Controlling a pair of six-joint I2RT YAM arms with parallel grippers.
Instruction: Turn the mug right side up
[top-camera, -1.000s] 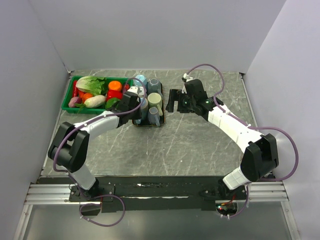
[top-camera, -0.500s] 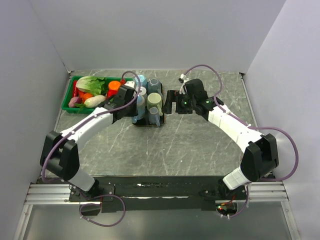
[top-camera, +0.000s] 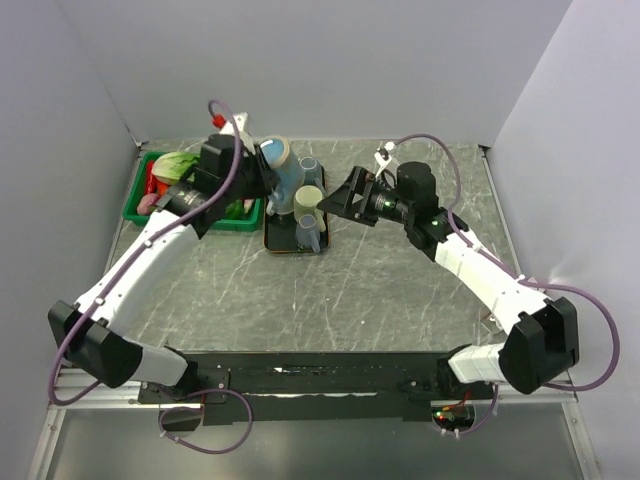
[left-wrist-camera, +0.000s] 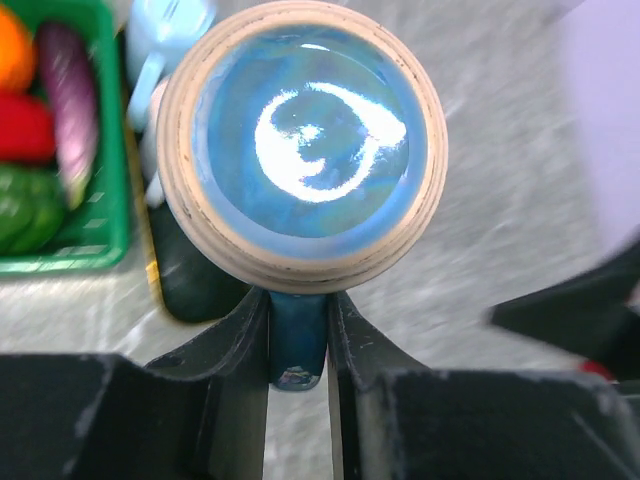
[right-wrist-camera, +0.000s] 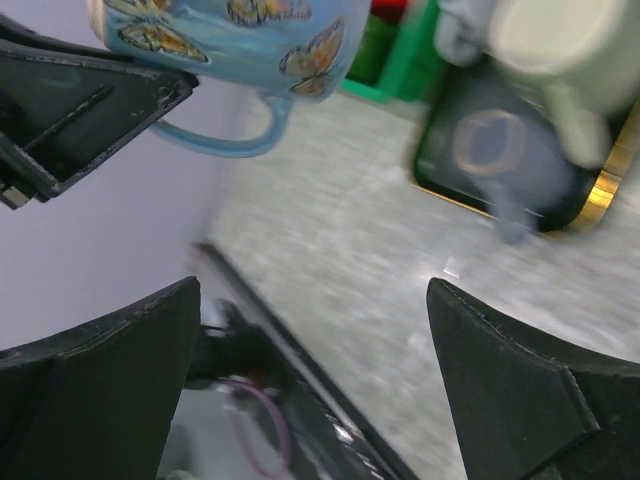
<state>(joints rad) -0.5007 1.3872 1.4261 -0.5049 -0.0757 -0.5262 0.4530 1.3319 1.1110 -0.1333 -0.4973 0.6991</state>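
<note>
Gripping left pincer (left-wrist-camera: 298, 325): is pinching the mug (left-wrist-camera: 305, 145) by its handle, nearly shut.
Mug: is hanging just past its fingertips, off the surface (top-camera: 380, 285).
Right pincer (top-camera: 334, 203): is gaping, holding nothing.

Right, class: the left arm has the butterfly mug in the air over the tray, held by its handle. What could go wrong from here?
1. The left gripper clamps the blue mug only by its handle, so the mug may swing or slip as it is turned.
2. The other mugs stand crowded on the tray beneath; a drop or careless set-down could knock them.
3. The open right gripper hovers close by and might collide.
</note>
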